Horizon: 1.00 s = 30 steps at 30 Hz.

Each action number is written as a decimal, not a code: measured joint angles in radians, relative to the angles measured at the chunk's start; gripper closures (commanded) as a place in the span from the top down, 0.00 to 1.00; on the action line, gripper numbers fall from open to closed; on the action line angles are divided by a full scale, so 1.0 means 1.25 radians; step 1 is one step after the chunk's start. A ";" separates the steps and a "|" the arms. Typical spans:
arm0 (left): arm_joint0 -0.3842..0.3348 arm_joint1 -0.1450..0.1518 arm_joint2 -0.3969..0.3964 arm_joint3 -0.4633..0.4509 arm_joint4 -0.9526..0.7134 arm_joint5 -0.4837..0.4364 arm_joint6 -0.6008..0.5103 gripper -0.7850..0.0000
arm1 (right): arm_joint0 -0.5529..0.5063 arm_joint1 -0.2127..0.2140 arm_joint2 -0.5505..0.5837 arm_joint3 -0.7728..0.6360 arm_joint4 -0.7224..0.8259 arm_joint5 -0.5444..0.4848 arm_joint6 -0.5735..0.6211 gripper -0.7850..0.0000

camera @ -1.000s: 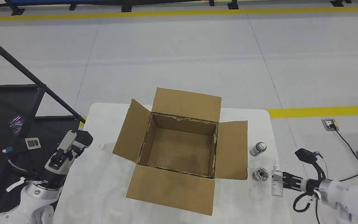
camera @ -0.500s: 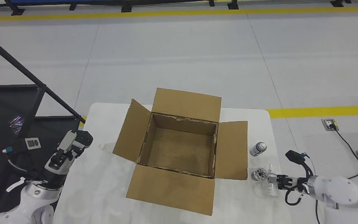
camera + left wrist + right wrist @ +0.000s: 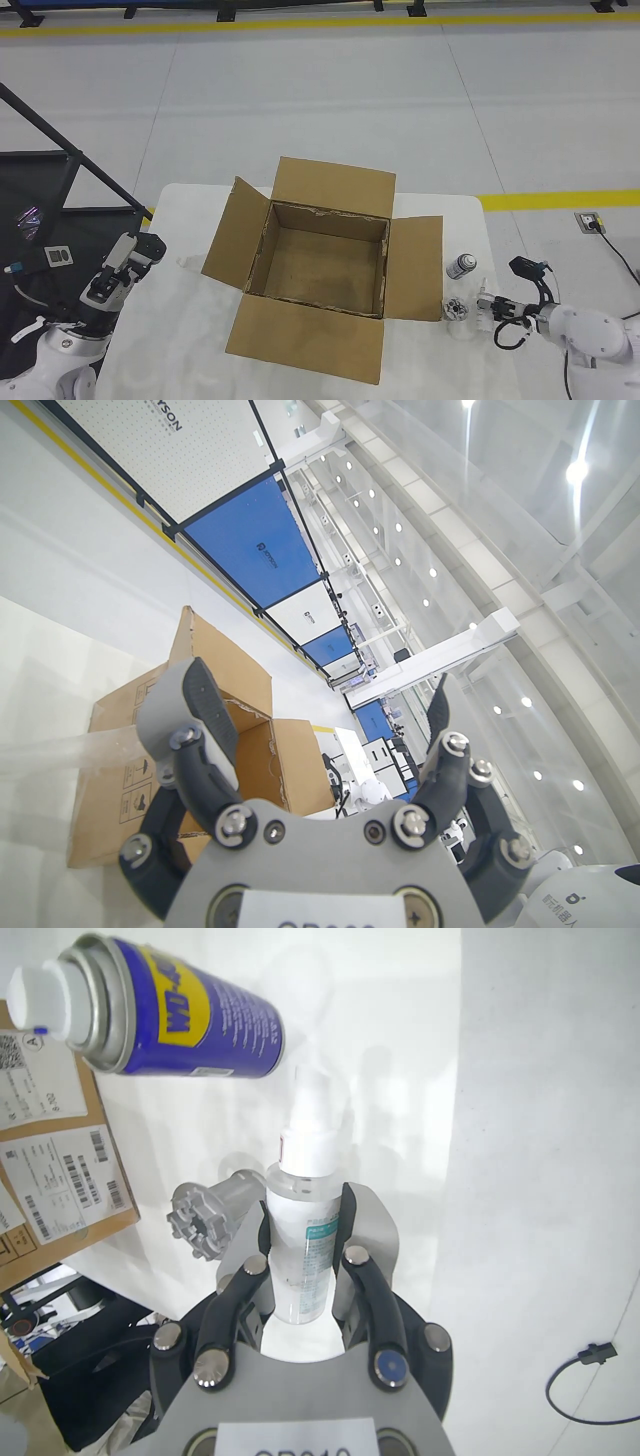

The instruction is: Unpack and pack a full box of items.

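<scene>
The top camera is looking steeply down from above the arms, taking in the whole table (image 3: 185, 300), the cardboard box (image 3: 320, 265) at its middle and the floor (image 3: 350, 90) beyond. The left wrist camera is sitting behind the left gripper (image 3: 320, 680), tilting up past the box toward the ceiling (image 3: 500, 525). The right wrist camera is peering along the right gripper (image 3: 305, 1220), very near the spray bottle (image 3: 300, 1178) and blue can (image 3: 200, 1023) at the table's right. All three are sharing the box.

Arm and gripper pose.
Grey-and-black left gripper (image 3: 320, 690) stood spread, tilted upward; right gripper (image 3: 306, 1220) clamped a clear plastic spray bottle (image 3: 304, 1163).
</scene>
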 measured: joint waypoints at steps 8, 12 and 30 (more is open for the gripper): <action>0.000 0.000 0.000 0.000 0.000 0.000 0.000 1.00 | 0.023 0.010 -0.027 0.065 -0.003 -0.010 -0.026 0.09; 0.000 0.000 0.000 0.000 0.000 0.000 0.000 1.00 | 0.034 0.015 -0.035 0.088 0.005 -0.018 -0.020 0.35; 0.000 0.000 0.000 0.000 0.000 0.000 0.000 1.00 | 0.034 0.042 -0.030 0.079 0.080 -0.033 -0.014 0.86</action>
